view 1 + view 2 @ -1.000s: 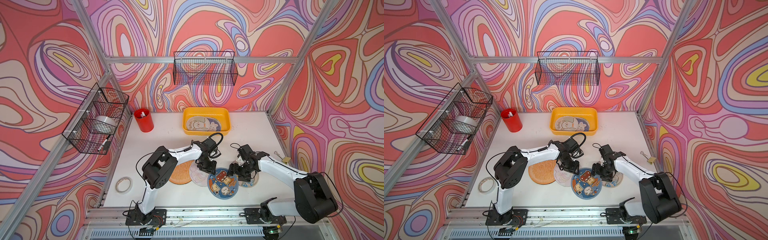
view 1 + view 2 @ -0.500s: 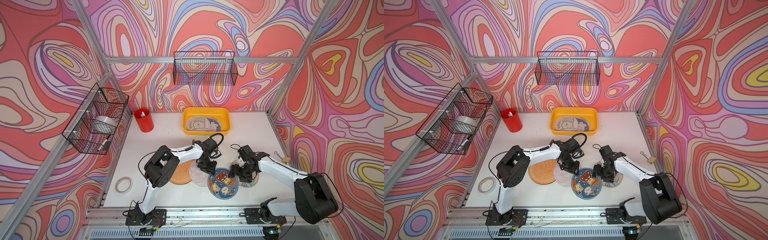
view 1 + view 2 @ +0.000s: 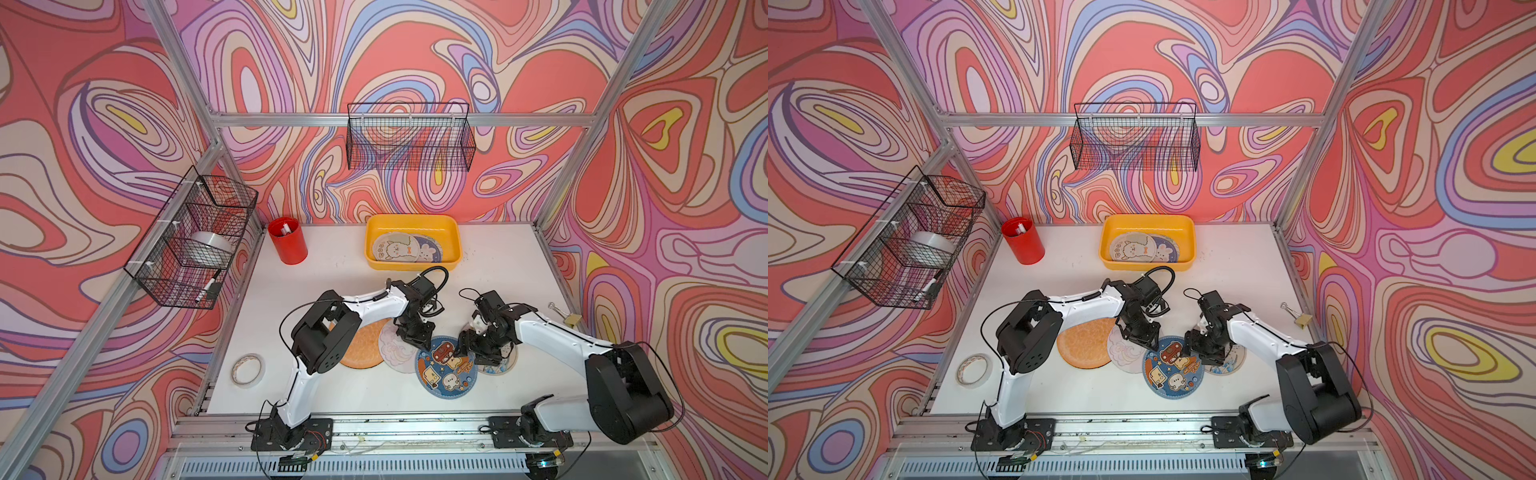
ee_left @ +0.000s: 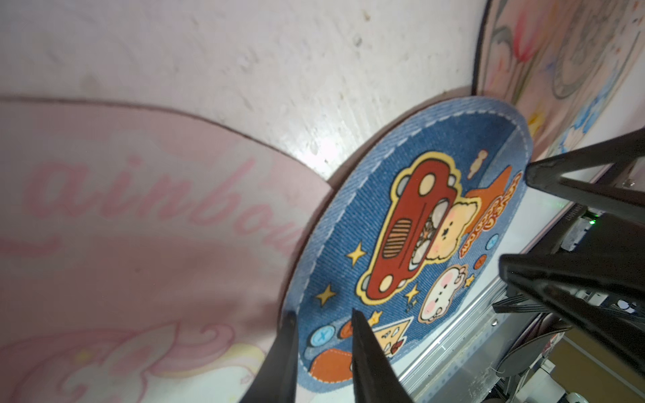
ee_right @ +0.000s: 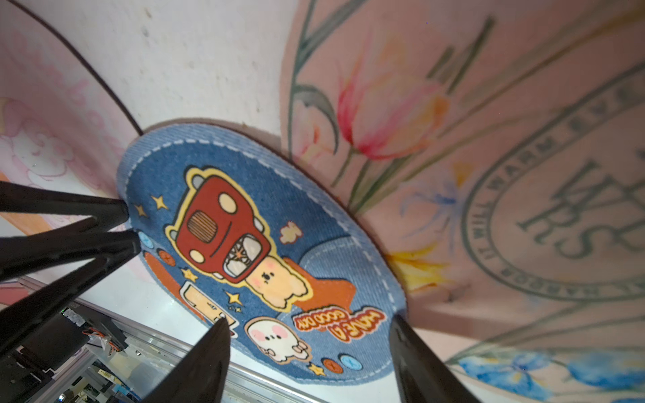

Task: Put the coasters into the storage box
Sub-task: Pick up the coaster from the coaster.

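The coasters (image 3: pixel 365 345) lie 4 in an overlapping row on the table (image 3: pixel 332 270) and 2 inside the storage box (image 3: pixel 411 219) farther back, while my left gripper (image 4: pixel 323 312) straddles the rim of the blue coaster (image 4: pixel 401 209), jaws narrow, grip I cannot tell, and my right gripper (image 5: pixel 310 319) gapes wide over its other side.

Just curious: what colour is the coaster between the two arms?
Blue coaster, red cartoon car; clearest in right wrist view.

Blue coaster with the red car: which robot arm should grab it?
Probably left: the left gripper straddles the blue coaster's rim, jaws narrow; the right gripper stands wide open over it.
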Available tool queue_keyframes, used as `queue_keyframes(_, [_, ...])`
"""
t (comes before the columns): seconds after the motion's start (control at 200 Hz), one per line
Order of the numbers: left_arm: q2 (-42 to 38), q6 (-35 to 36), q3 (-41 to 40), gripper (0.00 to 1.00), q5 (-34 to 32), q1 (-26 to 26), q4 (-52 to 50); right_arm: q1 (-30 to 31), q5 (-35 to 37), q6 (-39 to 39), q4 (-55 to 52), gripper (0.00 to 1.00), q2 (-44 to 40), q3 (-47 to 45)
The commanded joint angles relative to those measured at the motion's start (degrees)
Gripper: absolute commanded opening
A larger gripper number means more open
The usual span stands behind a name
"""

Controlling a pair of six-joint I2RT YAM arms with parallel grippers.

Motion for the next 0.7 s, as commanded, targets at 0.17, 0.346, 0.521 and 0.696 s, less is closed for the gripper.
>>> queue_keyframes(0.17, [1.75,1.46,1.09,0.26,0.97,-0.35,-2.10,0.84,6.16,1.20,-1.74,0.73,-2.09,0.62])
queue_keyframes(0.346, [1.97,1.55,1.20,0.25,1.14,-0.36,-2.25,0.84,7.91,1.93,-1.25,0.73,-2.18,0.17])
queue_keyframes(0.521, [2.38,1.90,1.46,0.24,1.61,-0.40,-2.58,1.96,6.38,1.29,-0.18,0.72,-0.91,-0.25])
queue_keyframes(0.696, [2.44,1.99,1.37,0.22,1.94,-0.39,-2.58,4.68,5.56,1.51,0.19,0.72,0.69,-0.66])
